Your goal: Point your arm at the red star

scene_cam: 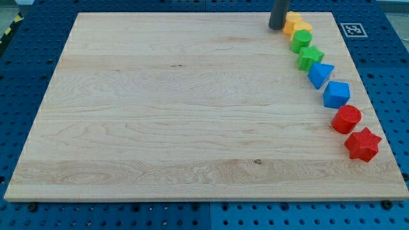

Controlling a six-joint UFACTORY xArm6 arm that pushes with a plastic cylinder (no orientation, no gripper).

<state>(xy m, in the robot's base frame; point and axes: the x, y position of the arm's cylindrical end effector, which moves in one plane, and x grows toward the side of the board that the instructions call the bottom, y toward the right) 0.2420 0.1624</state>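
Rod tip (277, 28) at view's top, just left of yellow blocks (295, 24); no fingers, nothing held. Red star (362, 144) far off, bottom right below red cylinder (346, 119). Likely light, rigid, slides easily; approach a flat side.

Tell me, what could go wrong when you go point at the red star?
My tip sits at the view's top beside the yellow blocks, far from the red star-shaped block. Following the curved row risks bumping the green or blue blocks. The red star lies near the wooden board's edge; overshooting could push it off.
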